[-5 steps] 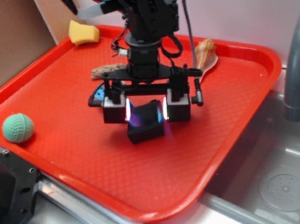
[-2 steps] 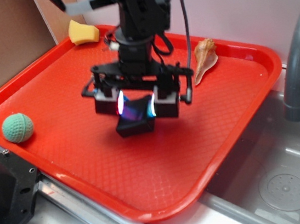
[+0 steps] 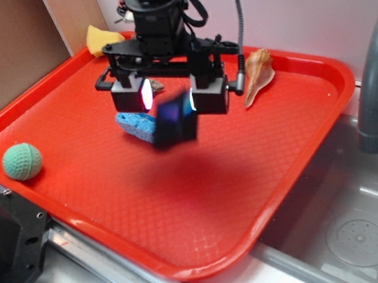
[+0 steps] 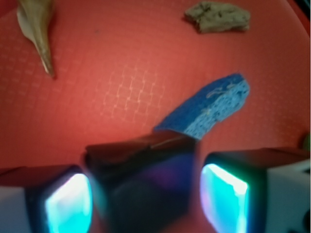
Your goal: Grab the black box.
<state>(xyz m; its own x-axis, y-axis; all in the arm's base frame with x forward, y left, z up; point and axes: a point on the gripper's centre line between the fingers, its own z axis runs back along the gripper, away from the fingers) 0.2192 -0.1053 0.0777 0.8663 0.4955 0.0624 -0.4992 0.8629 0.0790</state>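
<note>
The black box [image 3: 176,121] hangs above the red tray [image 3: 65,102], tilted and blurred, with its shadow on the tray below. My gripper [image 3: 171,100] is shut on it, its two glowing pads pressing the box's sides near its upper part. In the wrist view the black box [image 4: 143,187] fills the space between the cyan-lit pads of the gripper [image 4: 146,201], with the tray well below.
A blue sponge [image 3: 136,125] [image 4: 209,114] lies on the tray just left of and behind the box. A seashell [image 3: 256,70], a yellow sponge [image 3: 103,38], a green ball [image 3: 22,161] and a brown scrap [image 4: 218,17] also lie on the tray. A sink and grey faucet [image 3: 376,82] are on the right.
The gripper has risen and moved back-left with the black box held in it, lifting it off the tray. The blue sponge behind it has come into view.
</note>
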